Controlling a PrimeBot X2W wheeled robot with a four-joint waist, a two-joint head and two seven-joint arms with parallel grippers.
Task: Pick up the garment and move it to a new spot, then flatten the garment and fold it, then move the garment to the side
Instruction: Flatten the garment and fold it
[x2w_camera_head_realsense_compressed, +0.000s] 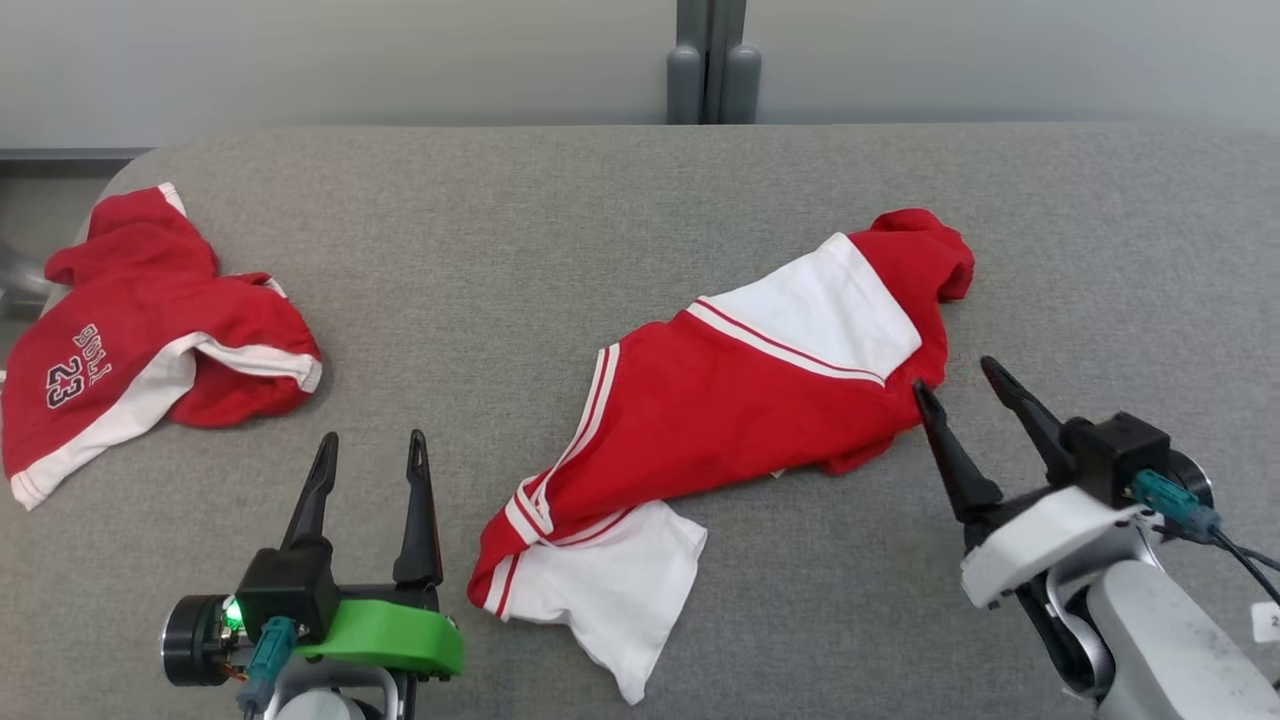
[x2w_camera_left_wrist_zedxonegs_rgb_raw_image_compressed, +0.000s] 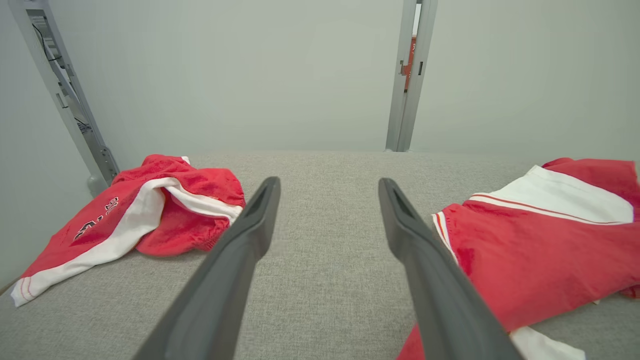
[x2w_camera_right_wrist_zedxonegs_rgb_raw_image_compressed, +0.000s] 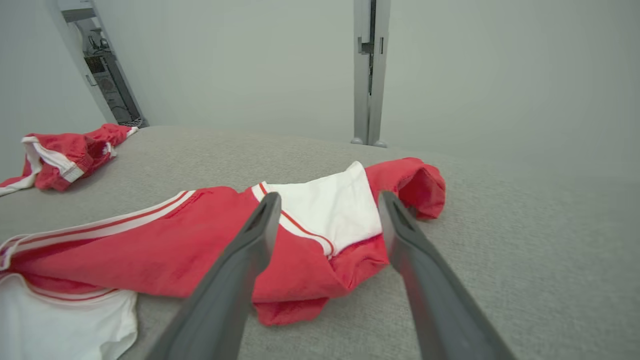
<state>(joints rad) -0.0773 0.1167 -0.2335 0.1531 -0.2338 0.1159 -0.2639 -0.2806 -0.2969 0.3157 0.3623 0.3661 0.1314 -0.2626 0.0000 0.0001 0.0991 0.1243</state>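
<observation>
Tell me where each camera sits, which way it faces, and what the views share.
Head: above the table, looking forward and down at the striped garment; open left gripper and open right gripper show.
Left wrist: low over the table, facing the far wall, numbered garment on that view's left; its fingers show.
Right wrist: low, facing the striped garment; its fingers show.
Shared: all three show both garments and the table.

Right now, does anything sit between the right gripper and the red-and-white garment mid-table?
Nothing visible does. The right gripper, fingers open, is already at the right edge of the crumpled red-and-white garment, on the grey fabric table. The second red garment lies far left, well apart.
</observation>
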